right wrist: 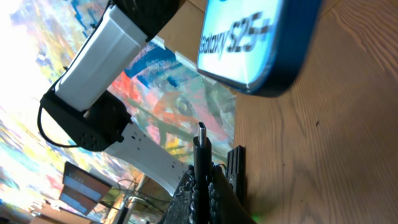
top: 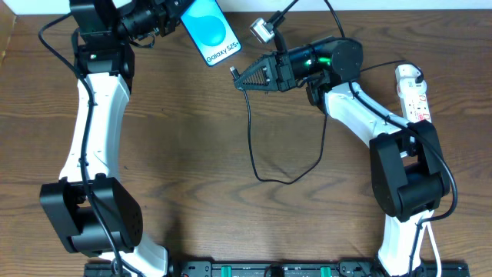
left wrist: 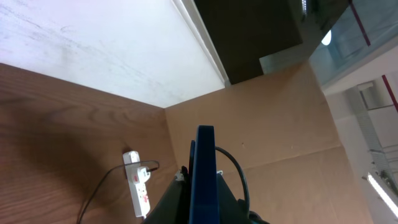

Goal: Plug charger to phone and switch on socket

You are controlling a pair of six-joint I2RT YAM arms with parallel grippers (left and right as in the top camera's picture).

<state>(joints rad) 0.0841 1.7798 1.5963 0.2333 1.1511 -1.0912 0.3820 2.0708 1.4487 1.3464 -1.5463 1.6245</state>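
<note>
Left gripper [top: 178,23] is clamping the phone [top: 211,32] shut-fingered, holding it raised at the far edge of the table [top: 192,154]. Right gripper [top: 244,77] is pinching the charger [top: 250,138] by its plug, just beside the phone. The socket [top: 413,92] is lying far right.

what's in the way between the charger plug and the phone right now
Nothing visible. The right claw grips the charger just behind its plug tip, and only open air lies between that tip and the bottom edge of the phone, held raised by the left claw. The phone's port itself does not show.
</note>
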